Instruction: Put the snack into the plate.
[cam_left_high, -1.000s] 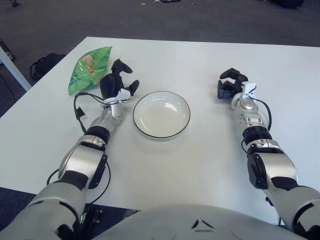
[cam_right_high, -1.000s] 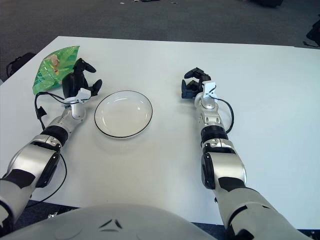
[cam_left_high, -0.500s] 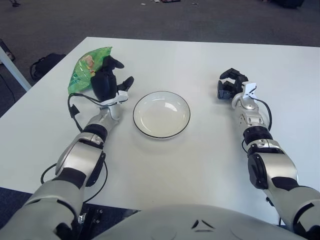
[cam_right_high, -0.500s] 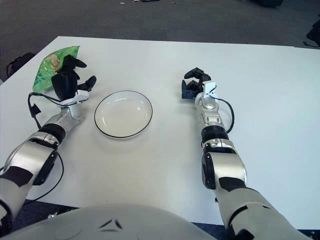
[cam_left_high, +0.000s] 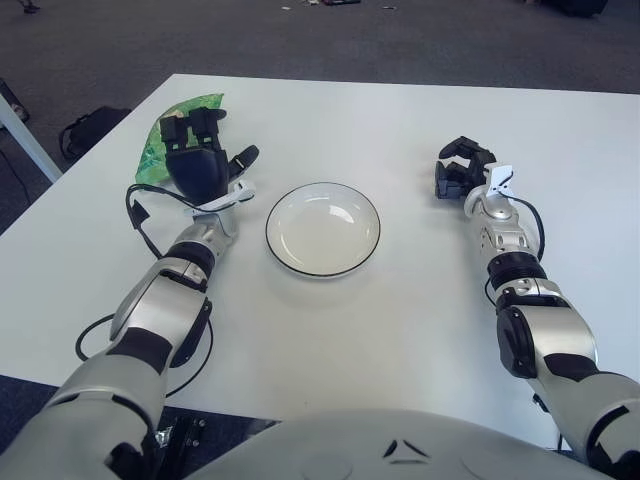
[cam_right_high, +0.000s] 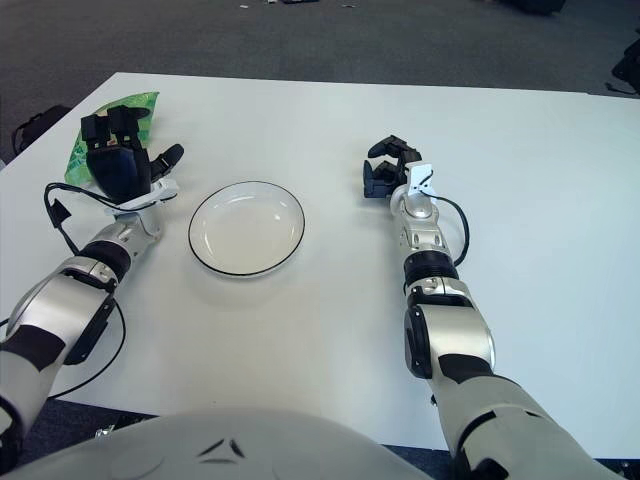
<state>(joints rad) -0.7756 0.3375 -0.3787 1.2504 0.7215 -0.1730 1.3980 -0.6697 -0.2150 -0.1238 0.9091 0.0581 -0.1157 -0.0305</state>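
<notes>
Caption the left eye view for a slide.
Left robot hand spread open over the green snack bag, beside an empty white plate.

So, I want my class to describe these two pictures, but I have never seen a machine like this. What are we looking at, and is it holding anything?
This is a humanoid robot looking down at its own arms. The two pictures come from the two eyes of one camera on its head, so they show the same scene from spots slightly apart. The silver and black arms end in three-finger hands. On the white table lie a white plate with a dark rim, in the middle, and a green snack bag at the far left. The left hand is raised in front of the bag with its fingers spread, covering most of it; it does not grip the bag yet. The right hand shows to the right of the plate, fingers curled, holding nothing. The plate holds nothing so far.
</notes>
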